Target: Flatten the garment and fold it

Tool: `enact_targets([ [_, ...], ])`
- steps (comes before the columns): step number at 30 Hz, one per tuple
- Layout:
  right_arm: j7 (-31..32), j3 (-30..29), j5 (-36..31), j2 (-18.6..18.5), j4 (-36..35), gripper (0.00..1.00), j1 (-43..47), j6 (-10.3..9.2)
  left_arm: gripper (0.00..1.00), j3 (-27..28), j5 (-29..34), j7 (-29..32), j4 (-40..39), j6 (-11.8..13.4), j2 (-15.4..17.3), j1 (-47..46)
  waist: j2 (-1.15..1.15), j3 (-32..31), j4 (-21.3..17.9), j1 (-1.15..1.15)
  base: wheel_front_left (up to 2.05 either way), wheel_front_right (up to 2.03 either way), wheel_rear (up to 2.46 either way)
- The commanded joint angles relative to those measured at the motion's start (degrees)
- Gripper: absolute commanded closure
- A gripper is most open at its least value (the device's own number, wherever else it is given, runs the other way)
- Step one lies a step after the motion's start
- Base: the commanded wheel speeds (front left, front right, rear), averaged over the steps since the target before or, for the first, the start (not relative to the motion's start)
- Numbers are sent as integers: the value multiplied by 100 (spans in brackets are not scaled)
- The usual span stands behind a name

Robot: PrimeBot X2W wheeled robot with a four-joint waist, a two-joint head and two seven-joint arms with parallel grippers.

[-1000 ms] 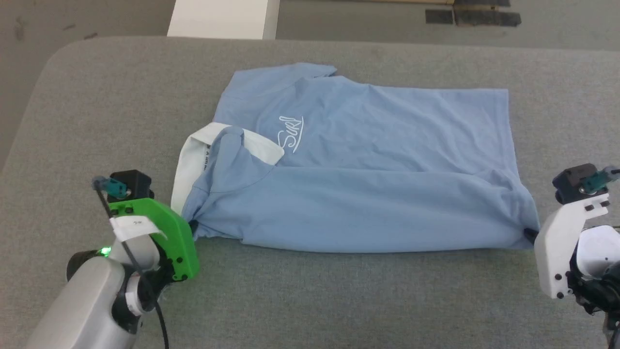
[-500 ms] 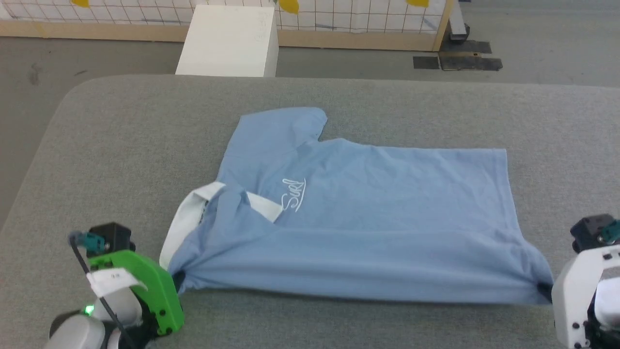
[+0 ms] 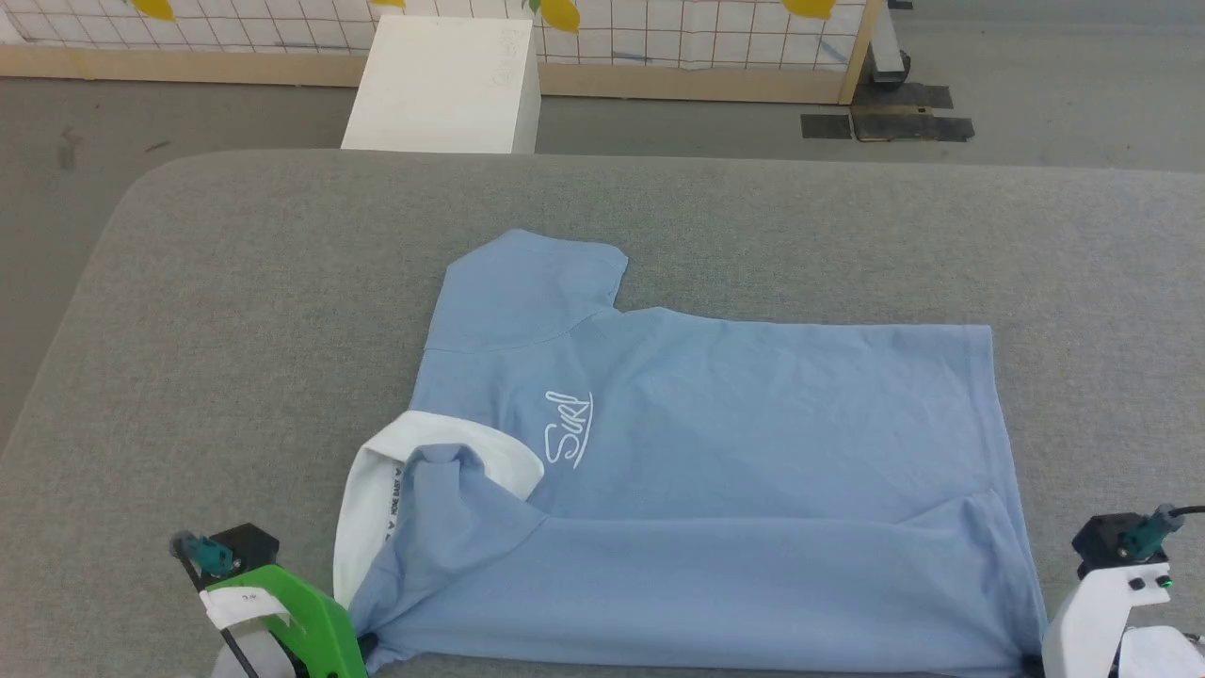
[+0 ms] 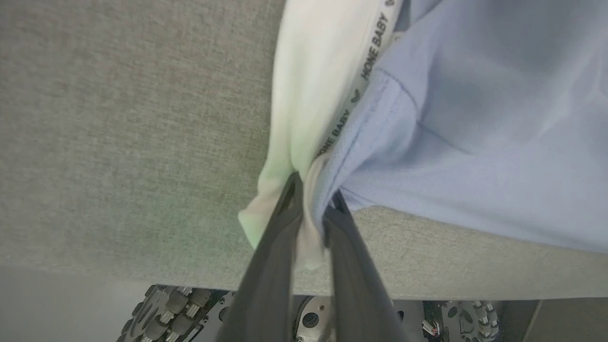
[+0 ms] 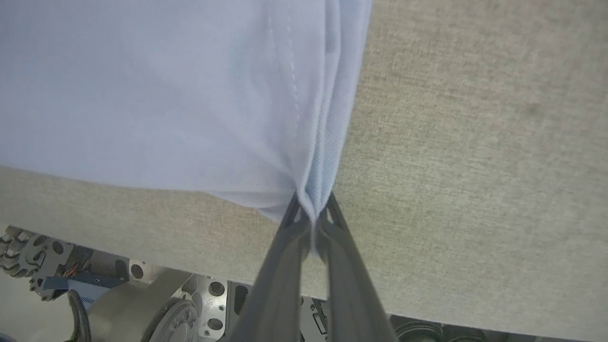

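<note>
Dragged lower in the frame than half a second ago, the shirt (image 3: 734, 452) now lies smoother, spread logo (image 3: 568, 428) up across the middle of the grey table (image 3: 235, 330). At lower left, the left gripper (image 4: 311, 202) pinches the white collar (image 3: 367, 490) and blue cloth together. At lower right, the right gripper (image 5: 311, 209) pinches the bunched hem corner.

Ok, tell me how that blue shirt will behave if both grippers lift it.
Likely floppy: the shirt bunches into pleats where the right gripper pinches it. Probably sags between grips; the left gripper gathers collar too.
</note>
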Motion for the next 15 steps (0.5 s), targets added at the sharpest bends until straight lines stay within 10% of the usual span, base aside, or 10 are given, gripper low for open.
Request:
enact_targets([
  [1, -68, 16, -56, -8, 105, 100, 35, -11, 100, 28, -61, 32, 156, -19, 34, -58, 0, 0, -7, 0, 0, 0, 0],
  [2, -113, 40, -49, 0, 149, 100, 19, -11, 100, 34, -61, 13, 209, -37, 27, -87, 0, 0, -11, 0, 0, 0, 0],
  [4, -245, 81, -44, 14, 224, 100, -28, -11, 25, 49, -73, -6, 290, -68, 17, -142, 0, -2, -24, 0, 0, 0, 0],
  [5, -316, 118, -38, 9, 253, 52, -47, -11, 0, 55, -71, -14, 317, -83, 23, -169, 0, -7, -30, 0, 0, 0, 0],
  [6, -358, 139, -24, 7, 282, 0, -58, -11, 0, 61, -79, -7, 329, -89, 28, -186, 0, -11, -36, 0, 0, 0, 0],
  [15, -588, 109, 251, -99, 39, 0, -276, -11, 0, 127, -15, 216, -161, -147, 406, -410, 0, -170, -87, 0, 0, 0, 0],
])
